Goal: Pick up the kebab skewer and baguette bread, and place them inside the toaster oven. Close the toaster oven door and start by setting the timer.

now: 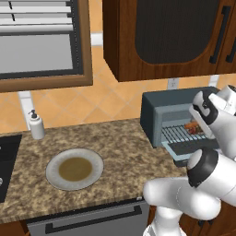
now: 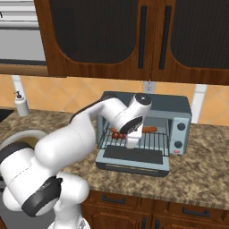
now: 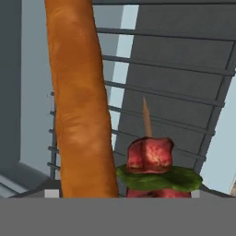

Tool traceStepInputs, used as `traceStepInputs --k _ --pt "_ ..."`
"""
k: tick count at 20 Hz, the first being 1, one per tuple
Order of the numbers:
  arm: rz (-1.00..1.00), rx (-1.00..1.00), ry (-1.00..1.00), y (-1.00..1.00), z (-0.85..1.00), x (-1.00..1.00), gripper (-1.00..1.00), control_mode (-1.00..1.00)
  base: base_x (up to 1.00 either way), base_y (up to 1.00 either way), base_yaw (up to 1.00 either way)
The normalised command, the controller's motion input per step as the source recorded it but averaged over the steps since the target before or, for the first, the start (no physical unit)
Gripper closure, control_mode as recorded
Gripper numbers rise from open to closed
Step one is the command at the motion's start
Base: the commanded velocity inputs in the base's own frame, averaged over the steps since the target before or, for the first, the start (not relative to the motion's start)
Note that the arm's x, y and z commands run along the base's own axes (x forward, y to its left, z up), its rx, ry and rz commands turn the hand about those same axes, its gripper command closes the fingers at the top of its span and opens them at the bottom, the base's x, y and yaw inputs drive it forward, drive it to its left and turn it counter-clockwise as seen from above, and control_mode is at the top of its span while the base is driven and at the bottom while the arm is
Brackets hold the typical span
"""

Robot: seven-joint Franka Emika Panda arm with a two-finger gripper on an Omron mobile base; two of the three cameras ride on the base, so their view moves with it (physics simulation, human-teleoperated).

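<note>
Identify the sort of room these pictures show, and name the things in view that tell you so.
A home kitchen, rendered in simulation. A blue-grey toaster oven stands on a speckled stone counter with its door dropped open, dark wood wall cabinets hang above, and a plate and soap dispenser sit nearby.

The toaster oven (image 2: 179,107) is set on the counter (image 1: 124,152) against the back wall, below the upper cabinets (image 2: 134,36). Its door (image 2: 133,157) is dropped open in front. On the wire rack (image 2: 156,142) inside, the baguette bread (image 3: 80,101) and the kebab skewer (image 3: 150,156) are laid side by side. A plate (image 1: 74,168) is placed well to the oven's left, with a soap dispenser (image 1: 36,124) behind it.
</note>
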Motion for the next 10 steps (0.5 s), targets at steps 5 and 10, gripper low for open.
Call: traceStepInputs --k 5,10 --pt "0.0 0.0 0.0 -0.04 -0.21 0.13 1.0 -1.0 0.0 0.0 0.0" --pt "0.0 0.0 0.0 0.0 -0.01 0.26 1.0 -1.0 0.0 0.0 0.0"
